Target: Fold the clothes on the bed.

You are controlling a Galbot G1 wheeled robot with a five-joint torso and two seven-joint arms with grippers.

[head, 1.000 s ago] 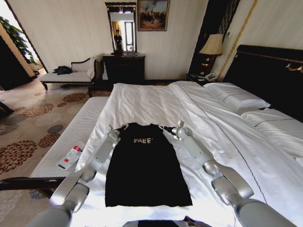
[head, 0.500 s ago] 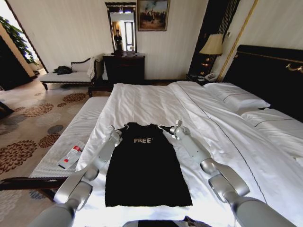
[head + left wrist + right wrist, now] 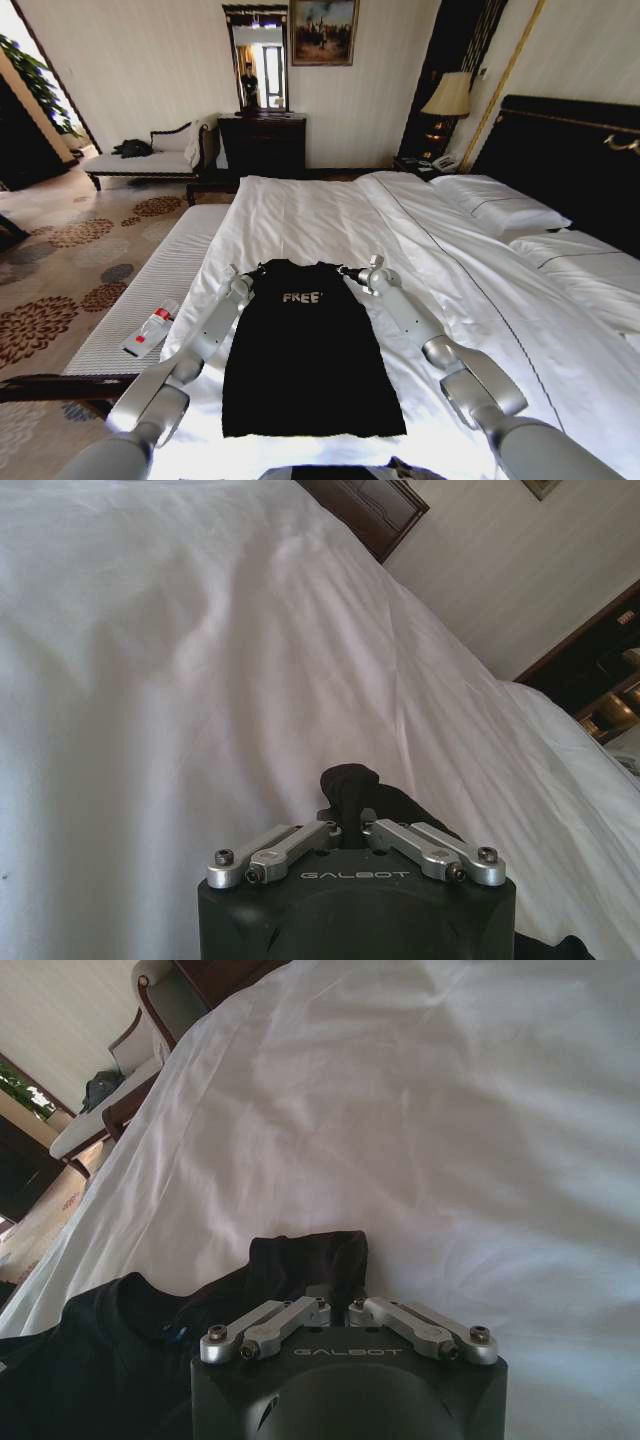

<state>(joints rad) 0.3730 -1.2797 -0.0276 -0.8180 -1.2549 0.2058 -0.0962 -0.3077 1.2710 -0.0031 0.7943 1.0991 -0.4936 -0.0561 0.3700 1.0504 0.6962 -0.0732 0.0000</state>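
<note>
Lying flat: black top with white "FREE!" lettering, spread face up on the white duvet of the bed, toward the foot end, neck pointing at the far edge, hem nearest the robot.
Left gripper: at the top's left shoulder corner, arm stretched along the garment's left side.
Left jaws: in the left wrist view, left gripper pinched narrow on a small bunch of black fabric that sticks up between the fingertips; the top shows just past them, white duvet beyond.
Right gripper: at the top's right shoulder corner, arm stretched along the garment's right side.
Right jaws: in the right wrist view, right gripper closed narrow on the raised shoulder edge of the top; fabric lifts slightly off the duvet at the grip.
Pillows: white, at the dark headboard, well apart from the top.
Bench: white-cushioned, beside the bed on the robot's left, a small bottle lying on it.
Room behind: dark dresser with mirror, lamp near the headboard.
</note>
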